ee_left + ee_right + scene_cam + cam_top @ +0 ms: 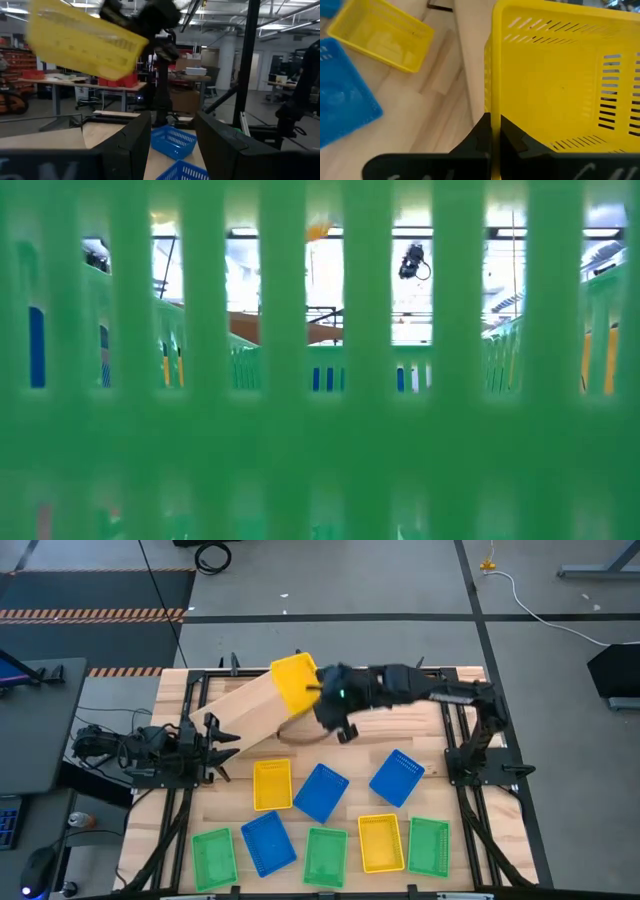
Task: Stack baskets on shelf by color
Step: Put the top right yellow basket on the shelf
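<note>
My right gripper point(318, 692) is shut on a yellow basket point(293, 680) that hangs in the air over the far right end of the shelf point(245, 708), a pale plank lying slantwise on the table. In the left wrist view this yellow basket point(82, 42) shows tilted. Eight more baskets rest flat on their bottoms on the table: yellow ones point(272, 784) point(380, 842), blue ones point(321, 791) point(397, 777) point(268, 842), green ones point(213, 856) point(325, 856) point(429, 845). My left gripper point(225, 745) waits open near the shelf's left end. My right gripper point(492, 122) holds the yellow basket by one of its walls point(489, 100), pinched with one finger inside point(512, 135) and one outside. It comes from the table's right side. The basket is lifted clear of shelf and table and sits tilted in the hold.
A green basket wall point(320, 380) stands right against the low camera and hides most of that view. Black frame rails point(465, 740) run along the table's sides. Bare wood lies between the shelf and the first row of baskets point(330, 745).
</note>
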Robot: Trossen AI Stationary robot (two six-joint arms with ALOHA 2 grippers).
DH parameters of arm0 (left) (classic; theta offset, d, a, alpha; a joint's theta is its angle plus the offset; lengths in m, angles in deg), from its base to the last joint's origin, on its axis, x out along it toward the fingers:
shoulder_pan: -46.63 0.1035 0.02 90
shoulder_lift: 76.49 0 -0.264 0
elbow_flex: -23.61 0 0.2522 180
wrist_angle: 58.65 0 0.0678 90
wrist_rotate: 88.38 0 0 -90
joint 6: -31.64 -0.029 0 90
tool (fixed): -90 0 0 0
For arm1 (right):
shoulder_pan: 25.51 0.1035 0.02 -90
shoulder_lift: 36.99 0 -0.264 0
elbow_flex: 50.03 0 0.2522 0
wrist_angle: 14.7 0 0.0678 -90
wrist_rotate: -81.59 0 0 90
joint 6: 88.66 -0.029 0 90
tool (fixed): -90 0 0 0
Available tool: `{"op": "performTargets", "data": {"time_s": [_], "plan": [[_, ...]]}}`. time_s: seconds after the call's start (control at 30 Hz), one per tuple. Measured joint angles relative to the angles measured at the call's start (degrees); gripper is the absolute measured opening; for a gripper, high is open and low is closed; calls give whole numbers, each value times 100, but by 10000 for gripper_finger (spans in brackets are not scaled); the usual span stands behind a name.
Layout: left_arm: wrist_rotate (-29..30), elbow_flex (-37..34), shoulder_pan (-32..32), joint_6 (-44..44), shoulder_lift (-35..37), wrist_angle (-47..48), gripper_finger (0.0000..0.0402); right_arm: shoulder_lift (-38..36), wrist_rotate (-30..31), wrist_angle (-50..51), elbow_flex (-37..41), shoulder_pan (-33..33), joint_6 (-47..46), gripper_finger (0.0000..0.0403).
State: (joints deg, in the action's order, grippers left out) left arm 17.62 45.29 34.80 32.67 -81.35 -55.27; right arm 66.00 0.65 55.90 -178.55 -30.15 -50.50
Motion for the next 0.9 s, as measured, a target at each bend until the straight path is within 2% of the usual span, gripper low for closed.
{"op": "performTargets", "data": {"time_s": [0.23, 0.4, 0.57, 0.7, 0.9], "plan": [[244, 7, 2, -553, -2, -271, 160, 420, -629, -71, 0, -802, 500, 10], [641, 649, 4, -819, -356, 137, 160, 853, -1012, -186, -4, -1105, 920, 10], [1060, 1713, 18, -742, -1331, 1220, 160, 1295, -996, -219, -4, -1214, 1187, 11], [1109, 2405, 81, -736, -2044, 1639, 160, 1482, -640, -280, -7, -1211, 1303, 12], [1133, 2592, 100, -770, -2510, 1591, 160, 1485, -565, -268, -9, -1211, 1168, 18]]}}
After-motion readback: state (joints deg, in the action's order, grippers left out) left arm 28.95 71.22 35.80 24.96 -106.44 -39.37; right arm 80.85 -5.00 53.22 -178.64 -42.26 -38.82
